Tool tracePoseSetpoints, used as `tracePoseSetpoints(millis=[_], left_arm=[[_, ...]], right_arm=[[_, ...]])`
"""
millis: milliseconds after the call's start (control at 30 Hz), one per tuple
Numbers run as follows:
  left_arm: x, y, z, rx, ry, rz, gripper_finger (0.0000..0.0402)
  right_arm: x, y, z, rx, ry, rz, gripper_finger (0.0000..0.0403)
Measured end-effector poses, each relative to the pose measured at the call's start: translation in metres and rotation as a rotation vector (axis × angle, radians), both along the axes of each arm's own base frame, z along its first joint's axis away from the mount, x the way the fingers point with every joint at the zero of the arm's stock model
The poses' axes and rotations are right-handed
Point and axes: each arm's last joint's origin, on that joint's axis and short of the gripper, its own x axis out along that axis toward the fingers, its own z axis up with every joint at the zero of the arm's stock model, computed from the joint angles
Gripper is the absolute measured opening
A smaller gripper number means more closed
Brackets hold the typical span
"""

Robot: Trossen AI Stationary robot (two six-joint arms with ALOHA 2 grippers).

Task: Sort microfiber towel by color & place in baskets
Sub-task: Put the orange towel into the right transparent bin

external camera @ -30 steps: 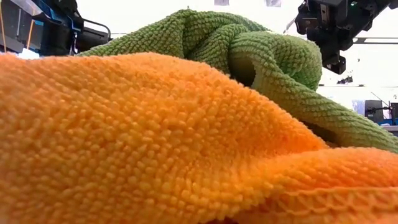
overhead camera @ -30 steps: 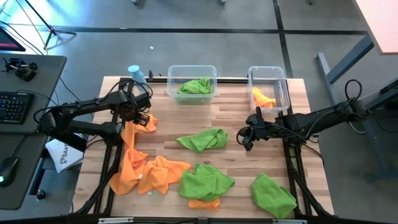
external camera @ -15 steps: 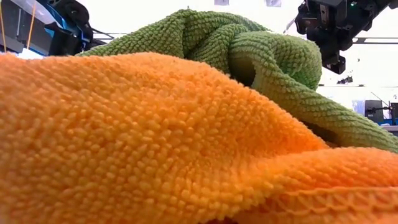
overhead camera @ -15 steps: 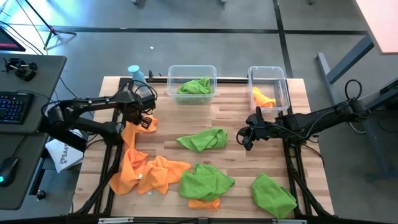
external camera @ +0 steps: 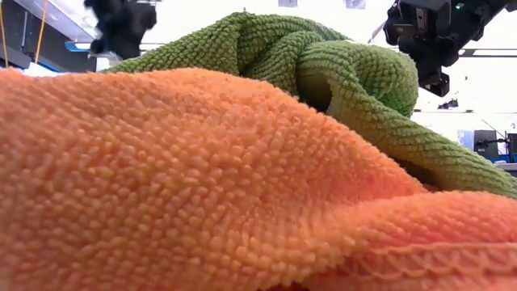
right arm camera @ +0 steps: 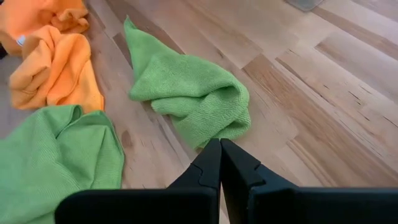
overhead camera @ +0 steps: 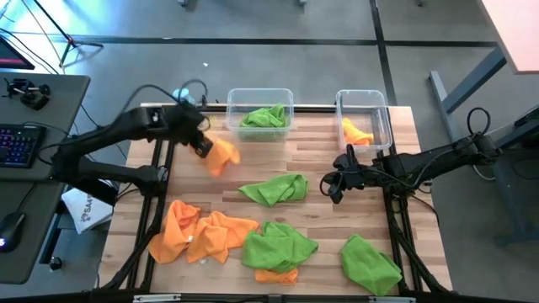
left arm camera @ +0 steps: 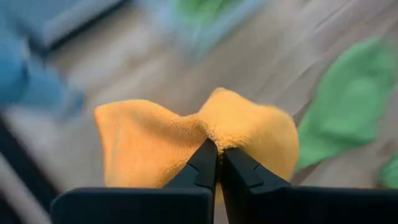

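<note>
Tabletop: two baskets

From my station I see a grey floor around the wooden table, a desk with a keyboard beside it, and bright room light.

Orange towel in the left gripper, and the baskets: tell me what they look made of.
Orange towel: soft, matte microfiber-like cloth, draping limply from the left gripper. Wider basket and narrower basket: clear, glossy, apparently rigid plastic; the wood shows through the walls.
</note>
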Motion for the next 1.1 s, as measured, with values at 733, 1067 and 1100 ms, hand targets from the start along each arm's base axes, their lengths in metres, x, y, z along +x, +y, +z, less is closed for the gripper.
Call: tracePoseSetpoints(millis=[733, 1067, 1100], left_arm=[[0.160, 0.041, 0.117, 0.445, -0.596, -0.530, 0.0000], [0.227, 0.064, 0.092, 0.385, -0.557, -0.581, 0.0000], [0.229, 0.065, 0.088, 0.373, -0.541, -0.581, 0.0000]], right_arm=[[0.000, 0.000, 0.000, 0.053, -0.012, -0.044, 0.0000], [0.000, -0.002, 0.000, 0.021, -0.012, -0.059, 0.0000], [0.000, -0.003, 0.000, 0.005, -0.014, -0.069, 0.0000]])
